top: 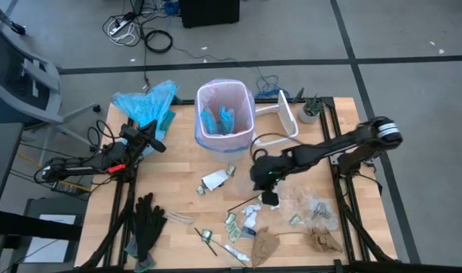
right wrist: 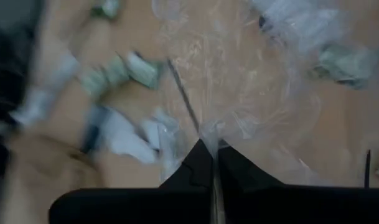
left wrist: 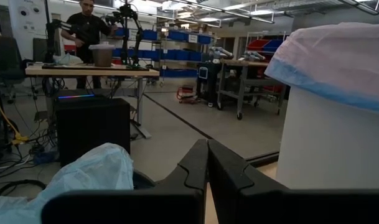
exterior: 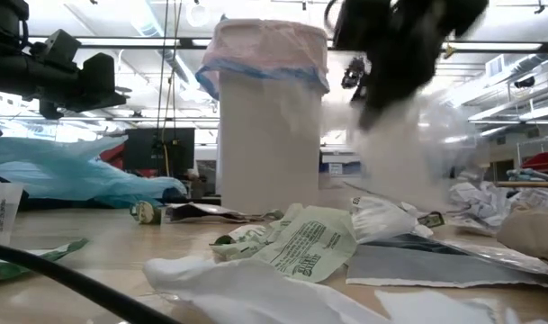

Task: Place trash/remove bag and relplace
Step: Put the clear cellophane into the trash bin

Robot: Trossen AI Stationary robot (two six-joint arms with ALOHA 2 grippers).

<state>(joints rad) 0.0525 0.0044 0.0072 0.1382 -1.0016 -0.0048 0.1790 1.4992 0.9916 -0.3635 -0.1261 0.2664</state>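
Left claw (top: pixel 156 144) idle left of the bin (top: pixel 224 117), fingers pressed together, holding nothing. Right claw (top: pixel 270 199) in front of bin, pinching clear film (right wrist: pixel 239 81) off the tabletop (top: pixel 177 189). Step: trash pickup. Next: lift and carry film over bin, release inside

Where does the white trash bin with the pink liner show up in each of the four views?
High view: the bin, top centre of the table.
Low view: centre, standing behind the scraps.
Left wrist view: right edge.
Right wrist view: not in it.
Shared landmark: the light-blue plastic bag beside the bin.
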